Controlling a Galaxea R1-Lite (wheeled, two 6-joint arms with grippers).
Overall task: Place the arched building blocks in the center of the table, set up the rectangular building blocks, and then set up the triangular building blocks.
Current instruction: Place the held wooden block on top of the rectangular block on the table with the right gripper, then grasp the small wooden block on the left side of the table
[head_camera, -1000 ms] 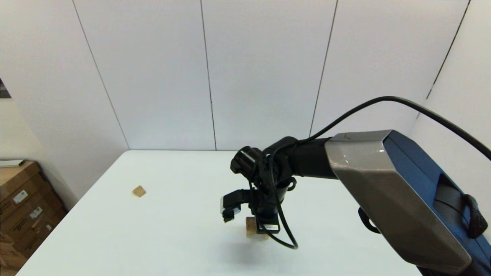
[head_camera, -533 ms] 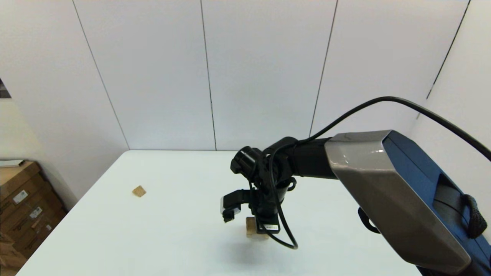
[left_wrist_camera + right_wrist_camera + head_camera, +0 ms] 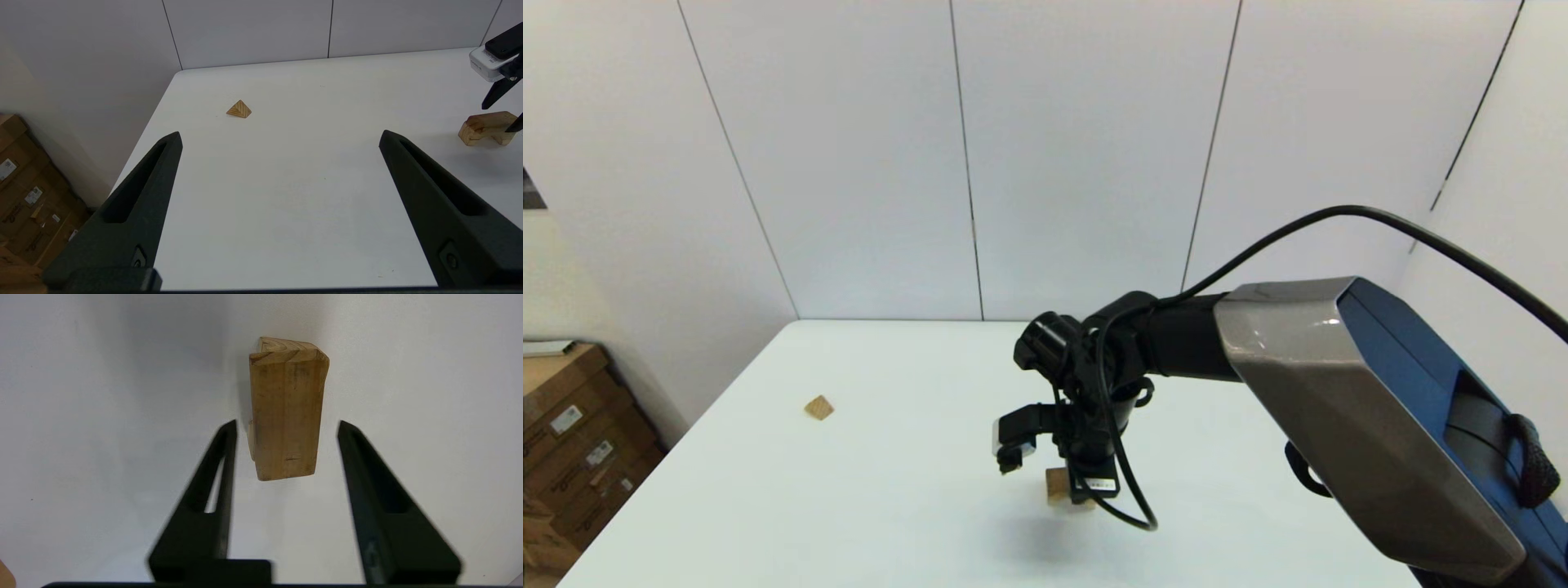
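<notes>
The arched building block (image 3: pixel 286 412) stands on the table (image 3: pixel 849 490) near its middle, between the fingers of my right gripper (image 3: pixel 287 422). That gripper is open, with a gap on each side of the block. In the head view only a corner of this block (image 3: pixel 1056 483) shows under the right wrist. From the left wrist view the arched block (image 3: pixel 486 128) shows its notch facing down. The triangular block (image 3: pixel 818 407) lies alone at the table's left side. My left gripper (image 3: pixel 280 134) hangs open above the near left of the table, with the triangular block (image 3: pixel 239 109) beyond it. The rectangular block is out of view.
Cardboard boxes (image 3: pixel 564 433) are stacked on the floor past the table's left edge. White wall panels close off the far side. The right arm's large grey and blue forearm (image 3: pixel 1380 425) covers the table's right part in the head view.
The right arm stays over the arched block. Slightly less of the block shows beneath the wrist than a second ago. The triangular block has not moved.
</notes>
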